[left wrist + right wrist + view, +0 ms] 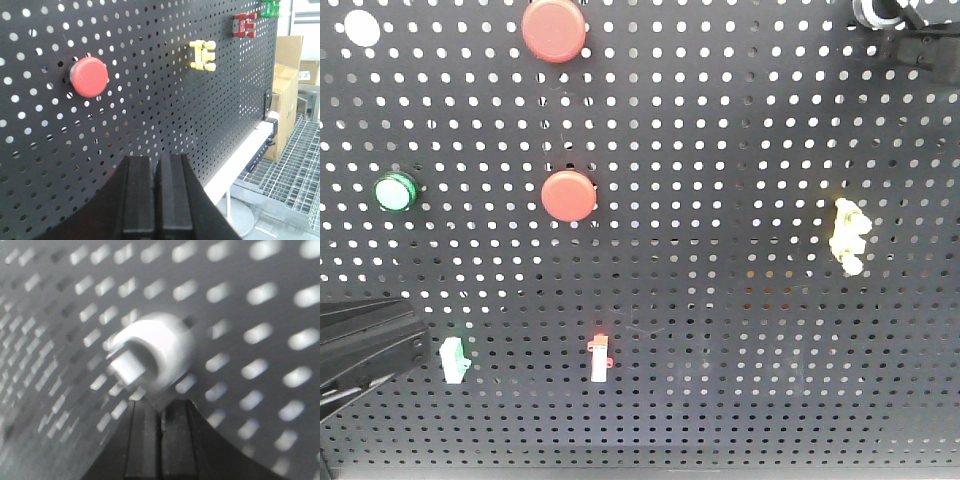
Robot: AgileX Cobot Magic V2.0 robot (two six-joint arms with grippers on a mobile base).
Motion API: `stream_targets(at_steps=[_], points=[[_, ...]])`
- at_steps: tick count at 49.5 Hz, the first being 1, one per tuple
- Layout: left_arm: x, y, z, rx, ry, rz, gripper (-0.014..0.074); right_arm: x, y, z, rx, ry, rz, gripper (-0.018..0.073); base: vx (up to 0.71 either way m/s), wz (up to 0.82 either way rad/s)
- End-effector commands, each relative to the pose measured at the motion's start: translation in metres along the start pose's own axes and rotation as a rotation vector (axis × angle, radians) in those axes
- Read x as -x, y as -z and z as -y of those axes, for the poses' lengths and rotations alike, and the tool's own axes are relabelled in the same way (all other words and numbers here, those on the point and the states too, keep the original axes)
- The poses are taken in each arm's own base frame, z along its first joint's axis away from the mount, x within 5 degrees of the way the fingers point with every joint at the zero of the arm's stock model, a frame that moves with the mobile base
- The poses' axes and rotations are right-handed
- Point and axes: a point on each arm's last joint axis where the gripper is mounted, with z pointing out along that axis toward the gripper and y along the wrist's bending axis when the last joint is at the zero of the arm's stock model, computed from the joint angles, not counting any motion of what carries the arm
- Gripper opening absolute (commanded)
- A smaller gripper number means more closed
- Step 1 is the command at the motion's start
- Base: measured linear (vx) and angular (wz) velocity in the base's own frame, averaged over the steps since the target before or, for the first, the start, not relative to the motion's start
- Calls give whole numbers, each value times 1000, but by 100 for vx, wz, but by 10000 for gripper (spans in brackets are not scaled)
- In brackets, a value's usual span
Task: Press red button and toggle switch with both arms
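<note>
Two red round buttons sit on the black pegboard (720,300). The larger one, the red button (554,28), is at the top and a smaller one (568,195) is below it. The left wrist view shows a red button (89,76) up and left of my left gripper (156,159), which is shut, empty and off the board; I cannot tell which button this is. My right gripper (161,407) is shut, with its tips right under a silver round toggle switch (150,357) that has a square stub. That view is blurred, so contact is unclear. The switch (870,10) sits top right beside a black arm (920,45).
A green button (395,191), a white cap (362,28), a yellow switch (847,235), a small green switch (454,360) and a small red switch (600,357) are on the board. Another black arm part (365,350) reaches in at lower left. Cardboard boxes (287,90) stand beyond the board's edge.
</note>
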Motion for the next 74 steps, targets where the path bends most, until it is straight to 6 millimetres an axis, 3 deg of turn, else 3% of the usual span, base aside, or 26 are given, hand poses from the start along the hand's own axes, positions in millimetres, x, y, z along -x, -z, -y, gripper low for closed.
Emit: stream_targets(at_steps=[1,8,14,19,24,31,41,55,74], points=[[4,3,-3,39,55,33,2,17,26,-13,-17,67,46,-3,0,0],[-36,-3,-4,64,121,-130,2,0,57,-28,-72,109,43,-3,0,0],[-82,-2,-3,99,217,-302,2,-39,89,-42,-156,128,51,-3,0,0],[-107,10,3,137,246,-346,2,-83,123,-58,-230,159,82,-3,0,0],[-117,29,9,204,253,-264,2,-123,153,-72,-285,169,150,-3,0,0],[-118,57,15,316,195,-65,2,-173,181,-84,-359,207,248,-3,0,0],[-118,71,2,520,115,115,2,-209,178,-71,-476,168,292,-3,0,0],[-120,69,5,486,128,85,2,-235,161,-59,-484,126,173,-3,0,0],[-120,69,5,485,128,84,2,-239,160,-59,-483,122,161,-3,0,0]])
